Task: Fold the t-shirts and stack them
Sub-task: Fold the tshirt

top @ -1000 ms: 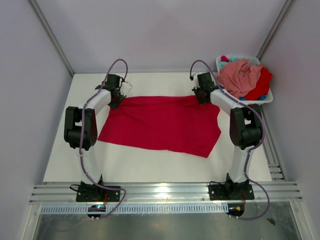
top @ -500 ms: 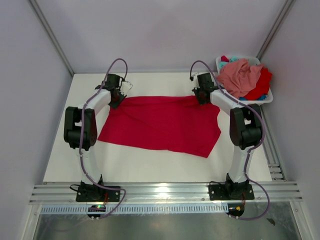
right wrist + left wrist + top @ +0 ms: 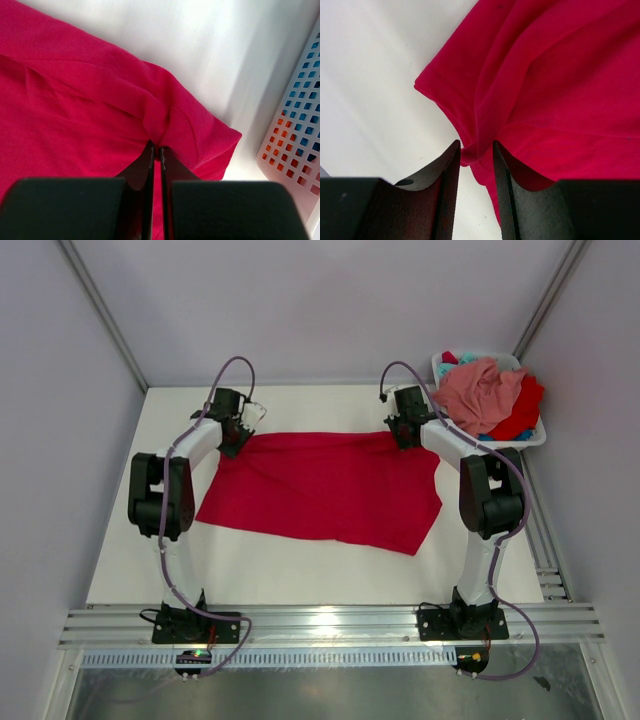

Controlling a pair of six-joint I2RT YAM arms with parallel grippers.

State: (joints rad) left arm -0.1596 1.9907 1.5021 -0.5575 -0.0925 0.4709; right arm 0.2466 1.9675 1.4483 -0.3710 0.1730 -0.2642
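Note:
A wide red t-shirt (image 3: 320, 485) lies spread flat on the white table. My left gripper (image 3: 238, 438) is at its far left corner. In the left wrist view the left gripper (image 3: 476, 147) has its jaws apart, with a loose fold of the red t-shirt (image 3: 560, 80) lying between the tips. My right gripper (image 3: 402, 435) is at the far right corner. In the right wrist view the right gripper (image 3: 156, 147) is shut on a pinch of the red t-shirt (image 3: 75, 115) by the sleeve. A salmon pink t-shirt (image 3: 480, 390), another red one (image 3: 525, 405) and a bit of teal (image 3: 465, 360) lie heaped in the basket.
The white plastic basket (image 3: 535, 438) stands at the back right corner, close beside the right arm; its mesh wall (image 3: 300, 125) shows in the right wrist view. Grey walls enclose the table on three sides. A metal rail runs along the near edge.

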